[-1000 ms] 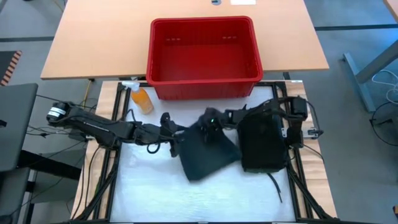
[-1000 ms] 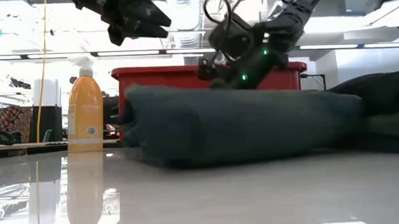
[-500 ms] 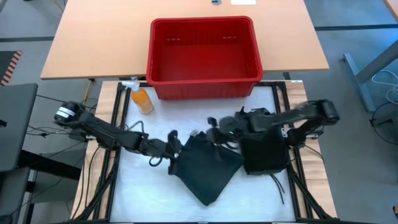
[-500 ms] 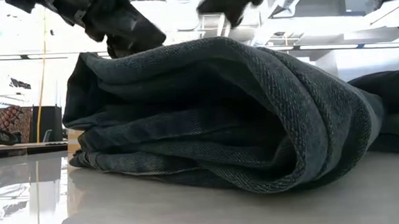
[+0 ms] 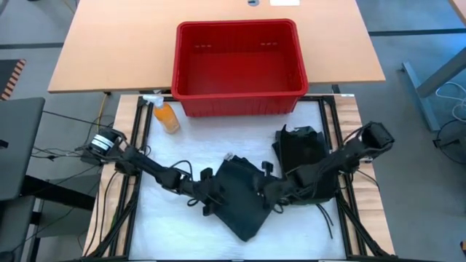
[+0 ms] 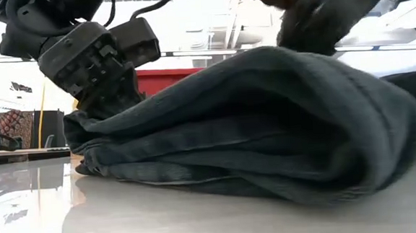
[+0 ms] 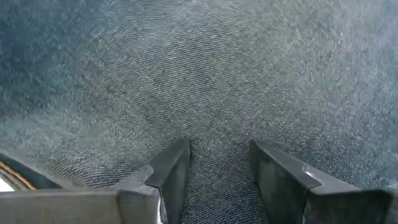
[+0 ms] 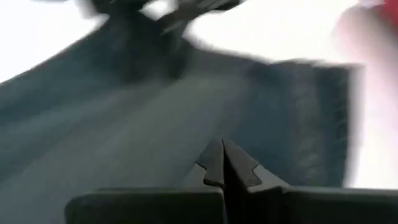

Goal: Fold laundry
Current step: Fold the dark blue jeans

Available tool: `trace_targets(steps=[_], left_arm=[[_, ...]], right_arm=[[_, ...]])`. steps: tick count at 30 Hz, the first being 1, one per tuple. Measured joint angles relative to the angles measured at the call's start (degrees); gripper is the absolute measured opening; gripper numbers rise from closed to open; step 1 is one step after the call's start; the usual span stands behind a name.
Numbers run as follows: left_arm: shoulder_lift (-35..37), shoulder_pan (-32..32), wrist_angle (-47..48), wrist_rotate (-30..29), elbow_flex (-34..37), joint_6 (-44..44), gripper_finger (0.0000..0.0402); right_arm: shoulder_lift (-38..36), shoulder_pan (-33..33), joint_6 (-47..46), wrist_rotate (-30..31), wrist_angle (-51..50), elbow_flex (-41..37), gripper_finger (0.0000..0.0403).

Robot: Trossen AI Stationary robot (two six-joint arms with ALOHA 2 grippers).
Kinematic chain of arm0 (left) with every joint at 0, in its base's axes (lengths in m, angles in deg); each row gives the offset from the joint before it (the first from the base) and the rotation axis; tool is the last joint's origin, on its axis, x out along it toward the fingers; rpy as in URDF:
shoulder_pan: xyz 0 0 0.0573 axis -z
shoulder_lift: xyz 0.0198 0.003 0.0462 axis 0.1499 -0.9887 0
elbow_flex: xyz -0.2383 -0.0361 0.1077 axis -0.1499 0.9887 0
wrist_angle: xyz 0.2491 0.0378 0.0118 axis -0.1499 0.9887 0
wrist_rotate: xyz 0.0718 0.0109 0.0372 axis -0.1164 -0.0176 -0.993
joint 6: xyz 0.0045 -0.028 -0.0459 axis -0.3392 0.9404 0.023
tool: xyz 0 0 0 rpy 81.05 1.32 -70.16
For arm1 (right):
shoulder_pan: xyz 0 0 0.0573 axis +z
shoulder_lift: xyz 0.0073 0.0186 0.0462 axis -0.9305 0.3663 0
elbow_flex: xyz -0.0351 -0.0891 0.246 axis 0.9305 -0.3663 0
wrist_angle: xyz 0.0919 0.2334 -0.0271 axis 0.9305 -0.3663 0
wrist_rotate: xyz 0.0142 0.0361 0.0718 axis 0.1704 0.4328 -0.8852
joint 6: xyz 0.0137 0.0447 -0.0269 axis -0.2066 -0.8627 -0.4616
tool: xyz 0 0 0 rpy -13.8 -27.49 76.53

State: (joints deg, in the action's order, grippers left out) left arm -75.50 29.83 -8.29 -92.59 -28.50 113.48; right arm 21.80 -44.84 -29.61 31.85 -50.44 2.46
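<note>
A folded dark denim-like garment (image 5: 242,202) from the laundry lies flat on the white table top, filling the low view (image 6: 267,134). My left gripper (image 5: 209,198) stands open at the garment's left edge, its fingers spread over the cloth (image 7: 217,93). My right gripper (image 5: 270,192) is shut and slants down over the garment's right side (image 8: 155,143). A stack of more dark laundry (image 5: 306,164) lies at the right of the table. My left gripper sets its two open fingertips (image 7: 174,168) on the garment's top layer (image 7: 217,186) near its left edge (image 6: 110,115), slanting down from the table's left. No cloth is pinched. The garment lies flat on the table. My right gripper's shut tips (image 8: 224,158) hover close over the garment's right side; whether they touch it, I cannot tell.
A red plastic basket (image 5: 240,91) stands on the wooden table beyond the far edge. An orange spray bottle (image 5: 166,116) stands at the far left corner. Bare white table (image 5: 167,233) lies near the front edge, left of the garment.
Both grippers have come toward the table's near edge and sunk onto the folded garment, the left tipping downward, the right swinging in from the garment's far edge. The garment has slid toward the near edge and turned, one corner now pointing at the near edge.
</note>
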Motion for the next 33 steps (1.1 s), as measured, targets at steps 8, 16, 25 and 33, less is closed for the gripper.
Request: trace_targets(steps=[8,16,25,33], left_arm=[[-2.5,4.0,-3.4,-7.3,0.0,12.8,0.0162],[-1.7,8.9,-2.0,-13.4,0.3,21.8,0.0162],[-1.3,10.4,-1.9,-13.0,0.2,23.5,0.0162],[9.4,10.6,7.1,-14.3,0.4,19.9,0.0162]], right_arm=[[6.2,-7.2,7.2,6.7,15.2,0.1,0.0015],[16.8,-17.7,11.1,-3.1,25.6,0.5,0.0015],[20.1,-21.7,25.4,-6.9,24.3,9.4,0.0016],[7.3,-20.9,26.6,-10.1,4.4,17.8,0.0016]])
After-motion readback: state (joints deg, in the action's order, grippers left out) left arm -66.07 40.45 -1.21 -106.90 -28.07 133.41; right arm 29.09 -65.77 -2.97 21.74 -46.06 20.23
